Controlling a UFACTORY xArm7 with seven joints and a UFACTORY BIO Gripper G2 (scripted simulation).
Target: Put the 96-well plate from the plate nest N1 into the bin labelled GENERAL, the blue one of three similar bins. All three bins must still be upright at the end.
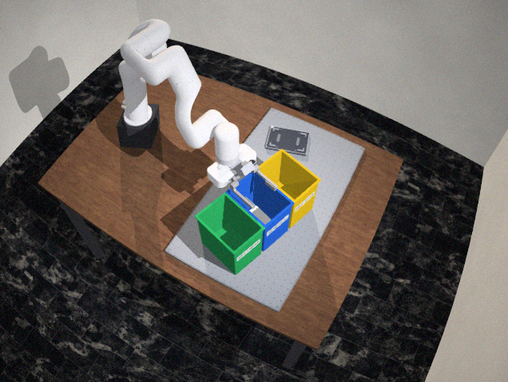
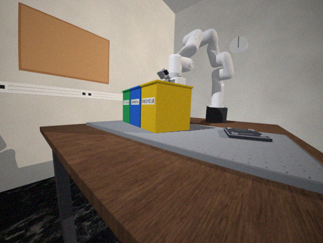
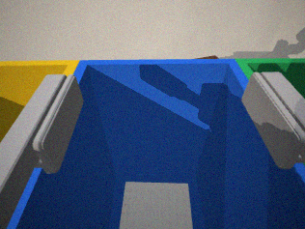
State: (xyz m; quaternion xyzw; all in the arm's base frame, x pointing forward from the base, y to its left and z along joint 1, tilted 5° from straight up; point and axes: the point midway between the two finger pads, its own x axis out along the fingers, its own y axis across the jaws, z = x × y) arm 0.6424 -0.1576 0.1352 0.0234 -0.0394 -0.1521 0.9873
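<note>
The blue GENERAL bin stands upright between the other two bins. My gripper is open and empty, its two fingers spread at the blue bin's mouth, one near each long side; in the exterior view the fingers are hidden. A pale flat face of the plate shows low inside the blue bin, below the fingers and apart from them; its wells are not visible and its exact pose is unclear. The dark plate nest N1 is empty.
The yellow RECYCLE bin and the green bin stand upright, close against the blue bin on either side. All three stand on the grey board, with the nest beyond the yellow bin.
</note>
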